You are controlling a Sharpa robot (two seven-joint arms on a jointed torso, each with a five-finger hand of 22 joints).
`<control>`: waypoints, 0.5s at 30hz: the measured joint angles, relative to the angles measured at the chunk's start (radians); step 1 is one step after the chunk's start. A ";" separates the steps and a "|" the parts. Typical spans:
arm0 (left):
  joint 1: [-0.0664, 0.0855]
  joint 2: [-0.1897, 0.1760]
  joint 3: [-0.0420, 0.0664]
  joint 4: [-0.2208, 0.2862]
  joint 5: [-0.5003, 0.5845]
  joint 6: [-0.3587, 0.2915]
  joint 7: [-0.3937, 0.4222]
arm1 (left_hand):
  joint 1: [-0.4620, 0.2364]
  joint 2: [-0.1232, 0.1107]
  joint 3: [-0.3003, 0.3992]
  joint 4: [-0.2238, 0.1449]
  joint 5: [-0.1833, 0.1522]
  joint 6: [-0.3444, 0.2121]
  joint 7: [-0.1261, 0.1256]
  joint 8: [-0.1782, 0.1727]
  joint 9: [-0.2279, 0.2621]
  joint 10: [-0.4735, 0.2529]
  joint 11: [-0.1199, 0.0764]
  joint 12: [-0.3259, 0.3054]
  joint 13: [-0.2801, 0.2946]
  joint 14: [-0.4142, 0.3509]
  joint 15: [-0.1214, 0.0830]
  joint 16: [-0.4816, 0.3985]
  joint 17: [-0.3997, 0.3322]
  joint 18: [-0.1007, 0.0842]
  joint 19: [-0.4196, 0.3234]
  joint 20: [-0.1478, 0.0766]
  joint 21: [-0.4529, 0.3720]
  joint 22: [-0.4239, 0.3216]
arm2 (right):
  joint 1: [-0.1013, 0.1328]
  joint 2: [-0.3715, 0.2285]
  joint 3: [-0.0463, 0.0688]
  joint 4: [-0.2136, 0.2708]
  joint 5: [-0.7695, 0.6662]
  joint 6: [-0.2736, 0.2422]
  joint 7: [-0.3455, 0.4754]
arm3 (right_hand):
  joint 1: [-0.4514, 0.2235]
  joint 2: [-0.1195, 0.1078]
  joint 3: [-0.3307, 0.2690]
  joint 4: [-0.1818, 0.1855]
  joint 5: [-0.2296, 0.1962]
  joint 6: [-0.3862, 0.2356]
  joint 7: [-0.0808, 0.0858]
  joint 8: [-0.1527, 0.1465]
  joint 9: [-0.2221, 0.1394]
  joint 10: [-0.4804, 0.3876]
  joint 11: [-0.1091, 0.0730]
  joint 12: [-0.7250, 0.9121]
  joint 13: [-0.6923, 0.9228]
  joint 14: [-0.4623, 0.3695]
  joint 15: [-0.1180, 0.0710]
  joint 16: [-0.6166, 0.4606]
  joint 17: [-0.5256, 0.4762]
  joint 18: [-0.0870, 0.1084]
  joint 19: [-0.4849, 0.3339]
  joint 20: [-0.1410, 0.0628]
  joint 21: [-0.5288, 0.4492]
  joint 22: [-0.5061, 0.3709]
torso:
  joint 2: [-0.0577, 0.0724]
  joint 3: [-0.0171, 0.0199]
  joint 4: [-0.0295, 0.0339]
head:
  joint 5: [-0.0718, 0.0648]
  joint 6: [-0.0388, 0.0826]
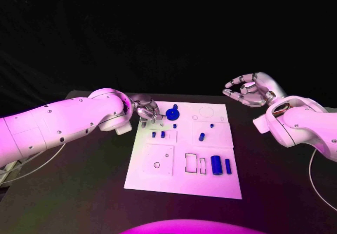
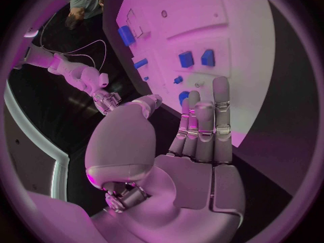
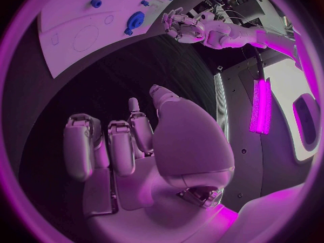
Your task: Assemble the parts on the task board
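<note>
Left hand, fingers apart and empty, hovers at the board's eleven o'clock corner beside the blue gear; likely reaching. Next: grasp a part. Right hand curled, empty.

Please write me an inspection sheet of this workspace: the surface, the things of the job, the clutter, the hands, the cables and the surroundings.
Surface: black table, with the white task board lying flat at its middle.
Job's things: blue gear-like part at the board's far left; small blue parts in the middle row; two blue cylinders lying near the right edge.
Clutter: nothing seen.
Hands: left hand at the board's far left corner, beside the gear-like part, holding nothing; right hand raised off the board, fingers curled, empty.
Cables: thin pale cable beneath the left arm.
Surroundings: dark backdrop.
</note>
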 measured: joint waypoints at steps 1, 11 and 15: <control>-0.001 0.003 -0.004 0.000 0.001 -0.024 0.027 | 0.048 -0.006 0.003 -0.003 0.000 -0.009 0.008 -0.006 -0.010 -0.027 0.007 -0.018 -0.017 -0.017 0.007 -0.022 -0.027 0.000 -0.001 0.003 -0.025 -0.020 | 0.000 0.000 0.000 0.000 0.000 0.000 0.000 | 0.000 0.000 0.000 0.000 0.000 0.000 0.000 0.000 0.000 -0.008 -0.001 -0.007 0.000 0.000 0.000 0.000 0.000 0.000 0.000 0.000 -0.004 0.000 | 0.000 0.0000 0.0000 | -0.001 0.001; -0.037 0.046 -0.026 -0.009 -0.152 -0.199 0.274 | 0.282 -0.039 0.100 -0.097 -0.026 -0.003 0.000 -0.095 -0.121 -0.109 0.012 -0.161 -0.162 -0.076 0.010 -0.084 -0.156 0.000 0.050 0.007 0.036 0.035 | -0.001 -0.001 0.000 0.000 0.000 0.000 0.000 | -0.004 0.004 0.000 0.000 0.000 0.000 0.000 0.004 -0.001 -0.028 -0.001 -0.027 0.000 0.000 0.000 -0.006 0.000 0.000 0.000 0.000 -0.016 0.000 | 0.001 -0.0013 -0.0011 | -0.012 0.009; -0.042 0.070 -0.029 -0.026 -0.251 -0.223 0.313 | 0.288 -0.046 0.102 -0.099 -0.033 0.002 -0.005 -0.121 -0.149 -0.106 0.016 -0.205 -0.208 -0.058 0.014 -0.063 -0.159 0.000 0.067 0.013 0.092 0.099 | -0.002 0.000 0.000 0.001 0.000 0.000 0.001 | -0.004 0.004 0.000 0.000 0.000 0.000 0.000 0.004 -0.001 -0.028 -0.001 -0.027 0.000 0.000 0.000 -0.006 0.000 0.000 0.000 0.000 -0.016 0.000 | 0.002 -0.0013 -0.0011 | -0.014 0.010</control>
